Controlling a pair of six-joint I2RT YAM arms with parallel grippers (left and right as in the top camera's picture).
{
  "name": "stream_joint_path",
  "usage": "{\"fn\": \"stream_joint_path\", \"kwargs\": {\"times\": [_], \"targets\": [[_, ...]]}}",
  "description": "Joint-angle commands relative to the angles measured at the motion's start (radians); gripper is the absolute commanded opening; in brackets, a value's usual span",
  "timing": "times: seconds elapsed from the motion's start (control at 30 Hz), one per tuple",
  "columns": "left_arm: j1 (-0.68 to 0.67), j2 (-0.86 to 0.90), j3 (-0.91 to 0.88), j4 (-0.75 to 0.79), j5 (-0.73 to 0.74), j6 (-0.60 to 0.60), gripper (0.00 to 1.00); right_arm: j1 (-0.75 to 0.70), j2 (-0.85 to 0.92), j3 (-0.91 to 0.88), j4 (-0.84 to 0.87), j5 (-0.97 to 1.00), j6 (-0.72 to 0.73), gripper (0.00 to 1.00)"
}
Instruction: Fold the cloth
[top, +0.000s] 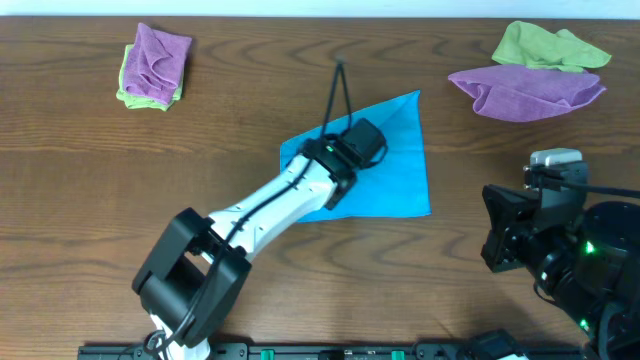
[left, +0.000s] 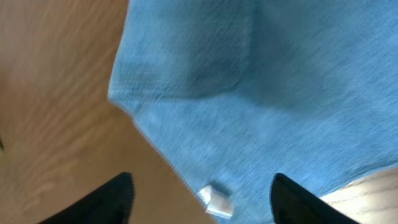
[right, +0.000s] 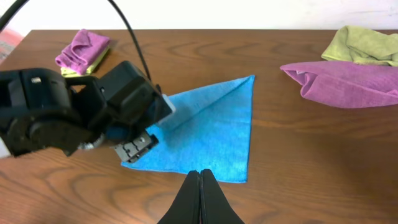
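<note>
The sky-blue cloth (top: 400, 165) lies at the table's middle, with its back edge folded over. It also shows in the right wrist view (right: 214, 127). My left gripper (top: 362, 140) hovers over the cloth's left part. In the left wrist view its fingers (left: 202, 182) are wide open over the cloth's (left: 280, 93) edge, with the small white tag (left: 215, 201) between them. My right gripper (right: 200, 175) is shut and empty, raised high to the right of the cloth. In the overhead view it (top: 490, 228) sits at the right, clear of the cloth.
A purple cloth on a lime-green one (top: 155, 62) lies at the far left. A spread purple cloth (top: 525, 90) and a lime-green cloth (top: 545, 45) lie at the far right. The left arm's cable (top: 335, 95) rises over the cloth.
</note>
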Motion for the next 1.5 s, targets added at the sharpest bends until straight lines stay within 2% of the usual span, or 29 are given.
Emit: {"fn": "stream_joint_path", "kwargs": {"times": [0.0, 0.07, 0.17, 0.37, 0.4, 0.43, 0.93, 1.2, 1.37, 1.47], "targets": [[-0.011, 0.021, 0.012, 0.034, -0.008, 0.005, 0.8, 0.004, 0.0, 0.012, -0.01, 0.015, 0.015, 0.01], [-0.008, 0.041, 0.012, 0.059, 0.004, 0.01, 0.86, 0.004, 0.0, 0.012, -0.014, 0.015, 0.015, 0.02], [-0.002, 0.067, 0.012, 0.085, 0.0, 0.054, 0.84, 0.004, 0.0, 0.012, -0.024, 0.015, 0.014, 0.01], [0.0, 0.096, 0.012, 0.137, -0.001, 0.072, 0.55, 0.004, 0.0, 0.012, -0.046, 0.023, 0.011, 0.01], [0.001, 0.097, 0.012, 0.136, 0.0, 0.072, 0.48, 0.004, 0.0, 0.012, -0.049, 0.023, 0.011, 0.01], [0.002, 0.098, 0.012, 0.134, 0.0, 0.072, 0.46, 0.004, 0.0, 0.012, -0.053, 0.026, 0.011, 0.01], [0.038, 0.142, 0.011, 0.186, 0.04, 0.129, 0.44, 0.004, 0.0, 0.012, -0.058, 0.039, -0.016, 0.01], [0.04, 0.154, 0.011, 0.218, 0.083, 0.142, 0.39, 0.004, 0.0, 0.012, -0.057, 0.052, -0.015, 0.01], [0.04, 0.178, 0.011, 0.216, 0.078, 0.181, 0.32, 0.004, 0.0, 0.012, -0.057, 0.052, -0.015, 0.01], [0.045, 0.187, 0.011, 0.209, 0.074, 0.204, 0.33, 0.004, 0.0, 0.012, -0.057, 0.053, -0.015, 0.01]]}}
